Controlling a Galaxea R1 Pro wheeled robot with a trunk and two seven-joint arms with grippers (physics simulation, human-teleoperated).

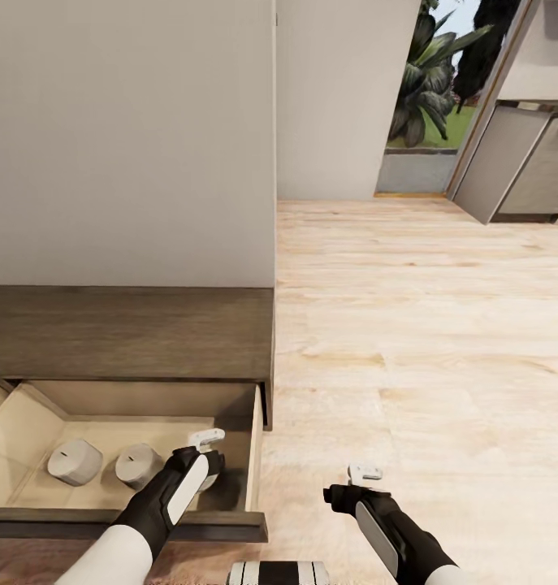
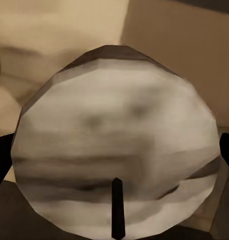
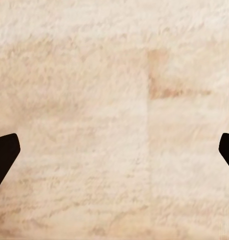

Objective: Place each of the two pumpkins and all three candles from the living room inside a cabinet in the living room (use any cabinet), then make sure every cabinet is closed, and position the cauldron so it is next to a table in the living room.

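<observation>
The dark-brown cabinet [image 1: 132, 333] stands against the wall with its right drawer [image 1: 149, 406] pulled out. Two pale grey candles [image 1: 75, 461] [image 1: 138, 465] lie on the beige drawer floor. My left gripper [image 1: 204, 478] reaches down into the drawer to their right. In the left wrist view a third candle [image 2: 114, 150] sits between its spread fingertips [image 2: 1, 160], its flat round top facing the camera. My right gripper [image 1: 349, 496] hangs open over bare wood floor [image 3: 114, 120], holding nothing. The pumpkins and the cauldron are out of view.
Light wood floor [image 1: 408, 341] stretches to the right of the cabinet. Grey kitchen units [image 1: 522, 162] stand at the far right, beside a window with plants [image 1: 429, 81]. A white wall [image 1: 124, 138] rises behind the cabinet.
</observation>
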